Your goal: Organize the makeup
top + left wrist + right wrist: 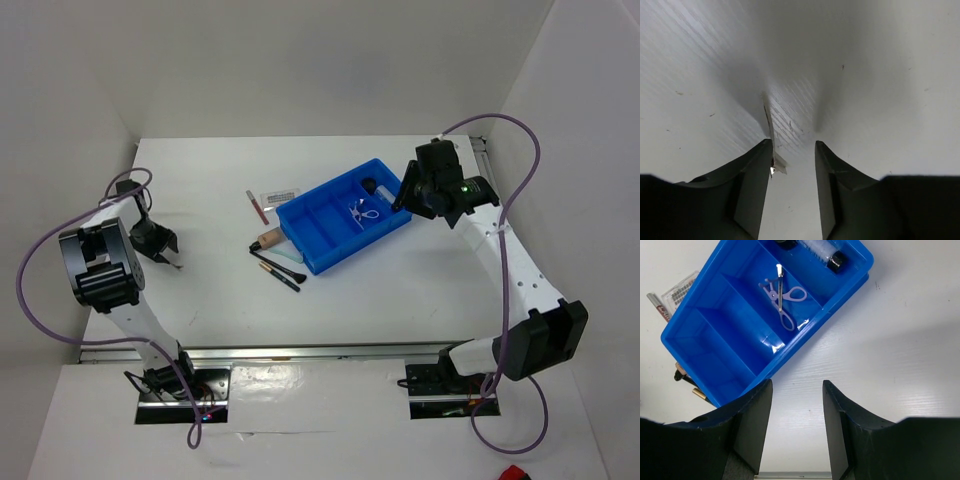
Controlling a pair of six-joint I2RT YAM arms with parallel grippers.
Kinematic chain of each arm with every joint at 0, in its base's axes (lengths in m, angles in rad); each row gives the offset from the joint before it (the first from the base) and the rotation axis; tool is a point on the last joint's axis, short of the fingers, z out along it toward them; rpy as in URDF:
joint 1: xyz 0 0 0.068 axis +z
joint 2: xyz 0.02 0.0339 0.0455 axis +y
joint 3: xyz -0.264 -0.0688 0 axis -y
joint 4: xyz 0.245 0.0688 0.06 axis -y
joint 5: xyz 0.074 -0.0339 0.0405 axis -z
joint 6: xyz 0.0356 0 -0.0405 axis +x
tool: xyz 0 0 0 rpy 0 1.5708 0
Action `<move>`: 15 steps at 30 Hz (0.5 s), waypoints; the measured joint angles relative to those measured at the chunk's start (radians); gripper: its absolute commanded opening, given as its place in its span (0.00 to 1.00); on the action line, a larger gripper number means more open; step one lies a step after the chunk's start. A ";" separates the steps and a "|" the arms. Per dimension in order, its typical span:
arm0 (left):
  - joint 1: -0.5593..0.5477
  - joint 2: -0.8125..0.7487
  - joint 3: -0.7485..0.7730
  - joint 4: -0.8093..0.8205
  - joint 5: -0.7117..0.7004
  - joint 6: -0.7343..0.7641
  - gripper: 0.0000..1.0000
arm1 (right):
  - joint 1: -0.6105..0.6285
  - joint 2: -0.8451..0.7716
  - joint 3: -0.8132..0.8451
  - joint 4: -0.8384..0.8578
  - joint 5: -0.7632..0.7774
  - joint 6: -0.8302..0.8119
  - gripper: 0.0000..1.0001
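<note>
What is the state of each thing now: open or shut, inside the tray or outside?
left gripper: open, empty.
right gripper: open, empty.
blue tray: upright, two compartments in use.
clear bottle: lying in tray, capped.
black jar: in tray, beside bottle.
lilac curler: lying in tray.
white card: outside tray.
pink stick: outside tray.
beige tube: outside tray.
black brush: outside tray.
pencil: outside tray.

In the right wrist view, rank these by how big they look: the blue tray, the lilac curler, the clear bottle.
Largest: blue tray, by far.
Then lilac curler and clear bottle: they look alike, and the picture's top edge crops the bottle, so unranked.
</note>
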 measured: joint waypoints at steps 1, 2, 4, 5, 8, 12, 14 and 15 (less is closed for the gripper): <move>0.000 0.006 -0.001 0.003 0.001 0.002 0.48 | 0.000 0.002 0.000 0.000 0.000 0.000 0.52; 0.000 0.010 -0.002 0.005 0.000 0.000 0.43 | 0.000 0.003 0.000 0.000 0.000 0.000 0.52; 0.000 0.023 -0.010 0.012 0.007 0.000 0.42 | 0.000 0.007 0.000 0.000 0.000 0.000 0.52; 0.000 0.025 -0.008 0.008 0.011 0.001 0.42 | 0.000 0.010 0.000 0.000 0.000 0.000 0.52; 0.000 0.024 -0.012 0.010 0.013 0.001 0.42 | 0.000 0.016 0.000 0.000 0.000 0.000 0.52; 0.000 0.016 -0.025 0.013 0.014 0.001 0.13 | 0.000 0.018 0.000 0.000 0.000 0.000 0.52; 0.001 0.010 -0.030 0.011 0.015 0.003 0.00 | 0.000 0.018 0.000 0.000 0.000 0.000 0.52; 0.000 0.008 -0.031 0.011 0.016 0.003 0.00 | 0.000 0.018 0.000 0.000 0.000 0.000 0.52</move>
